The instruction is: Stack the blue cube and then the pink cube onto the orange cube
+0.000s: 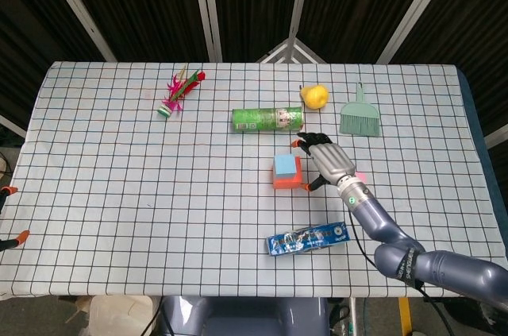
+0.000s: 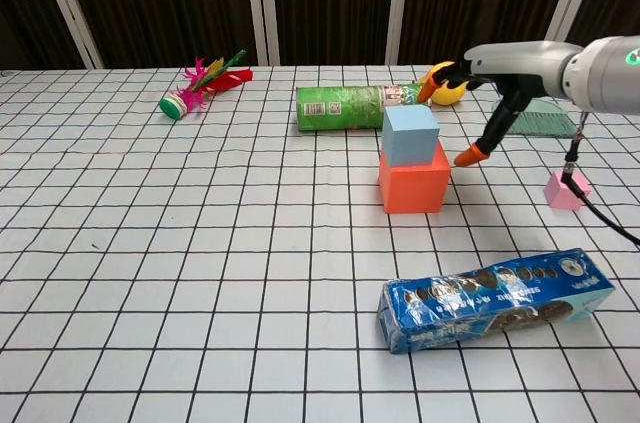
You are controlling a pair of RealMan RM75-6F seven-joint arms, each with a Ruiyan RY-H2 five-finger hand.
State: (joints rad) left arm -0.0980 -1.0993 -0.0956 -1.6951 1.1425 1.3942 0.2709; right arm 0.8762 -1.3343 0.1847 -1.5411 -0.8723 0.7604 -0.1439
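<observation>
My right hand [image 2: 478,103] is black and grey with orange fingertips [image 2: 468,156], on a silver-grey arm at the right of the frame. At centre a pale blue cube [image 2: 410,134] tops an orange cube [image 2: 413,188], with a pink cube [image 2: 565,190] at the right, all on a white tablecloth [image 2: 150,243] gridded in black. Upper left lies a magenta-and-green bunch of artificial flowers; further right are a green chip can [image 2: 340,107], a yellow fruit [image 2: 450,91], a teal brush [image 1: 360,117], and low down a blue cookie pack [image 2: 497,299].
</observation>
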